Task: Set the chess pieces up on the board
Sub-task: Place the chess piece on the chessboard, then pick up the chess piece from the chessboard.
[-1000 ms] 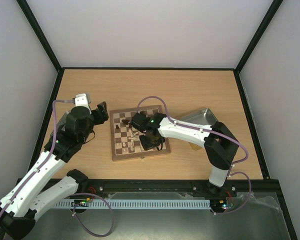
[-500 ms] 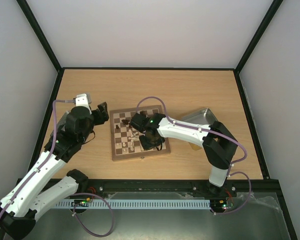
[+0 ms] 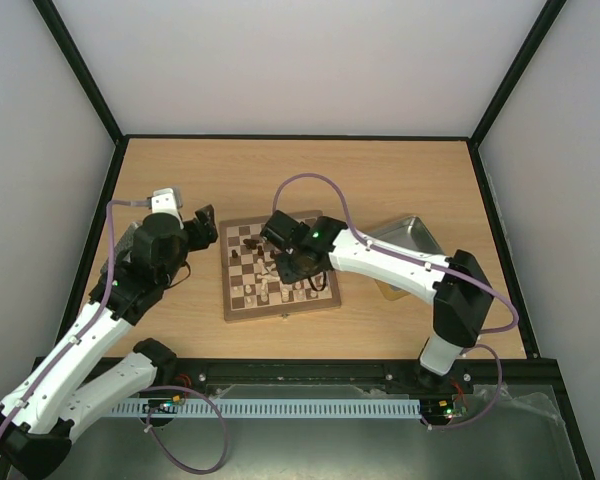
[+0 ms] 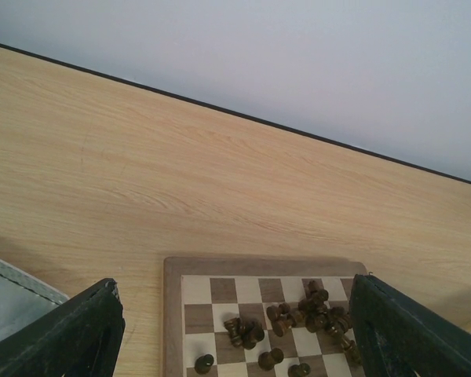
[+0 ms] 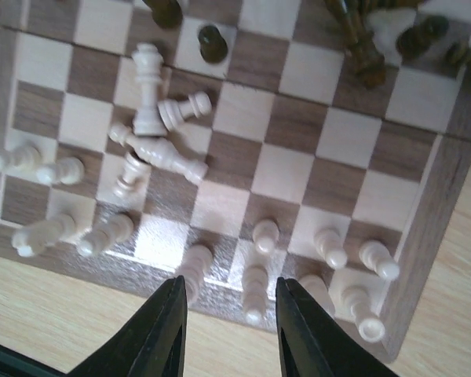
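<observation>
Right gripper (image 5: pixel 231 289), jaws apart, empty, above pale pieces (image 5: pixel 330 247) ranked along board (image 5: pixel 424 212) near edge, probably mid-setup; left gripper (image 4: pixel 235 287) gaping, parked left, clear.

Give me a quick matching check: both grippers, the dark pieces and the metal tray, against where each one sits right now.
Things:
1. left gripper
2. right gripper
3. dark pieces
4. metal tray

Places:
A. right of the board
B. over the board, above pale pieces
C. clustered on the board's far side
D. left of the board, off it

Pairs: 1-D, 2-B, 3-C, 4-A
</observation>
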Available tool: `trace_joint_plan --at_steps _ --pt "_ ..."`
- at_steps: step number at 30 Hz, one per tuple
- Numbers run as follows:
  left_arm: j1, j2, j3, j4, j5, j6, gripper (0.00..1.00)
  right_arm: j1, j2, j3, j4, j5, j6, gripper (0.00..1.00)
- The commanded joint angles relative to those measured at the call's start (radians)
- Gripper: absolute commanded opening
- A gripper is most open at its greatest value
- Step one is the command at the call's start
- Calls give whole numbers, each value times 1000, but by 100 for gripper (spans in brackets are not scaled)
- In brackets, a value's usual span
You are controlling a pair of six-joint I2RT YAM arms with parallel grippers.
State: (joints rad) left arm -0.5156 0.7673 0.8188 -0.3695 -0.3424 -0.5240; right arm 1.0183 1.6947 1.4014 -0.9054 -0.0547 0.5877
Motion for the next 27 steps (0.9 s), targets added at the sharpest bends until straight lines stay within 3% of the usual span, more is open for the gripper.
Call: trace_joint_plan --at_steps 1,10,19,27 --pt "12 -19 -11 9 -46 -10 80 7 41 45 89 37 -17 32" --pt "17 -20 -17 11 -58 -13 80 -3 219 110 204 -37 -98 34" --pt "19 -8 -18 14 -43 -10 80 -9 254 68 226 -102 -248 23" --pt "22 0 -17 14 -34 -12 80 -24 263 49 198 -91 -394 22"
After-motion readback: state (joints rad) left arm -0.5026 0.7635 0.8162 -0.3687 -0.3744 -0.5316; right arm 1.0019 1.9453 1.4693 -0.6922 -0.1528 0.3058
